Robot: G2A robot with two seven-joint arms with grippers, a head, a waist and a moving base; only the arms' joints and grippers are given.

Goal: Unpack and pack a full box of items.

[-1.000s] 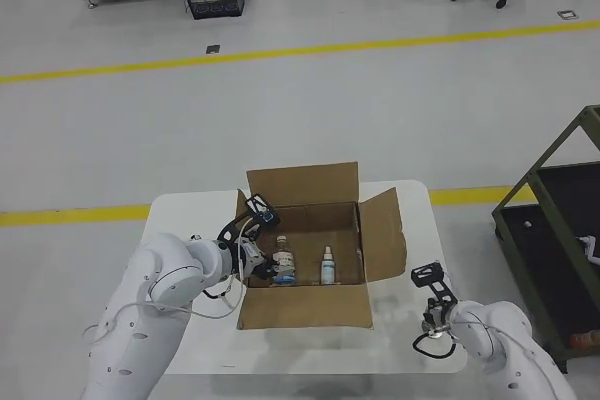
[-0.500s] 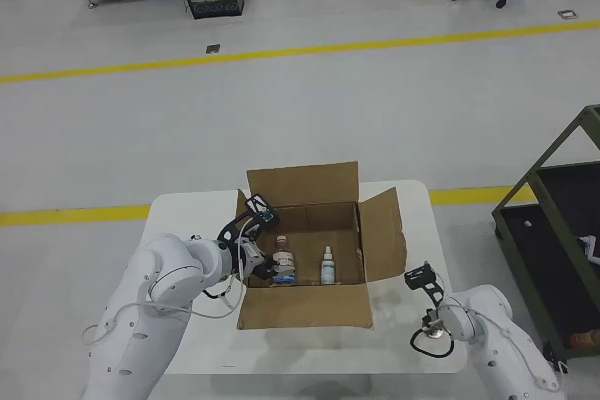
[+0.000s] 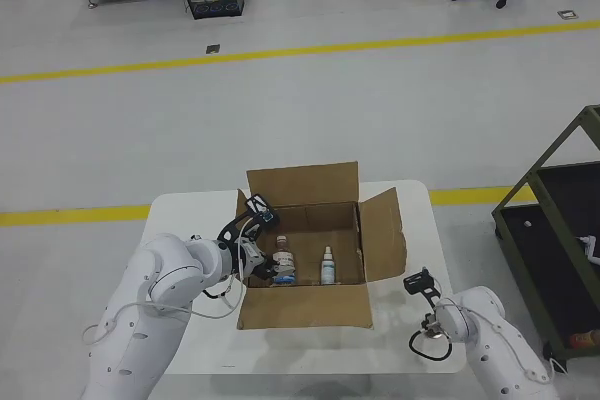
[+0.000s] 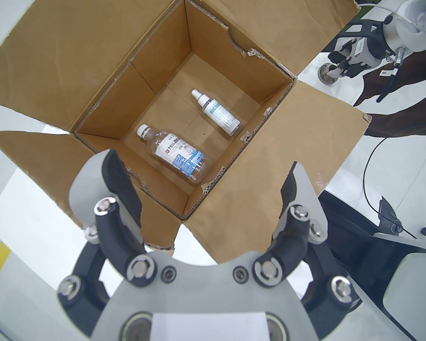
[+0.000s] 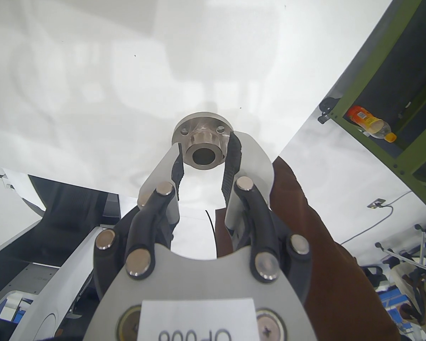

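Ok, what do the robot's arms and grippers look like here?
Left arm and right arm: glossy white shells, thin cables looping at the wrists. Left gripper and right gripper: pale grey finger plates, black ribbed pads, black linkages, silver bolts, white label.

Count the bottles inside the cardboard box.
2. A larger clear bottle lies on the floor of the box; a smaller white spray bottle lies beside it, not touching. The near wall may hide part of the floor.

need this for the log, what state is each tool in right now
Left tool: open, empty, above the cardboard box.
Right tool: part open, empty, at a metal flange.
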